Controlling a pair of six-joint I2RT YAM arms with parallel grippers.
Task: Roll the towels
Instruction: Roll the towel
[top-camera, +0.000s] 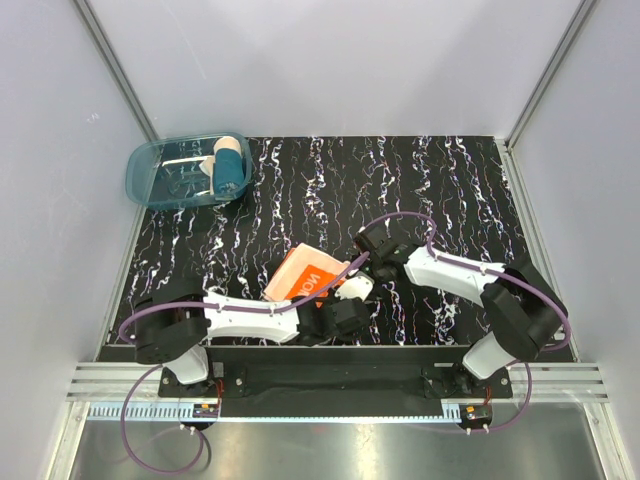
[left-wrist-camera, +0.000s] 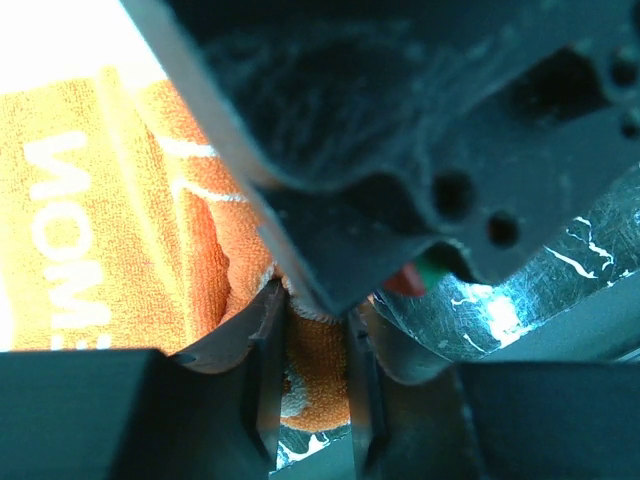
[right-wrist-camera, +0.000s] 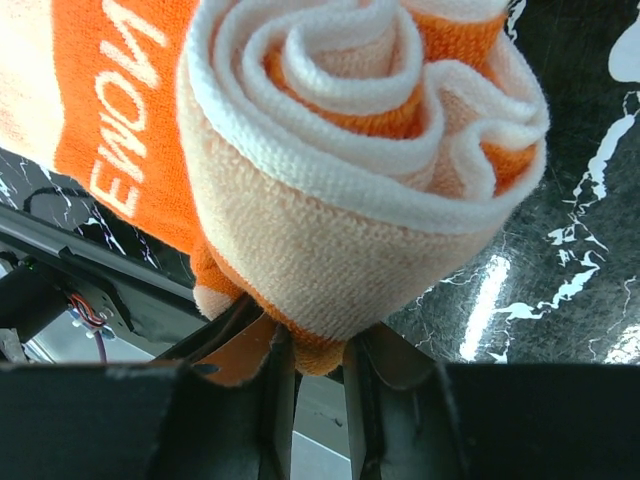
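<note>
An orange and cream towel (top-camera: 303, 275) with white lettering lies near the table's front middle, partly rolled. My left gripper (top-camera: 345, 312) is shut on a fold of the orange towel (left-wrist-camera: 315, 365) at its near edge. My right gripper (top-camera: 365, 250) is shut on the towel's rolled end; the right wrist view shows the spiral roll (right-wrist-camera: 370, 150) just above its fingers (right-wrist-camera: 278, 400). The right arm's dark body (left-wrist-camera: 400, 150) fills the top of the left wrist view.
A blue plastic tub (top-camera: 150, 180) at the back left holds rolled towels, one cream and one teal (top-camera: 228, 168). The black marbled table (top-camera: 450, 190) has metal frame walls on both sides. The table's front rail (top-camera: 340, 352) lies just in front of the grippers.
</note>
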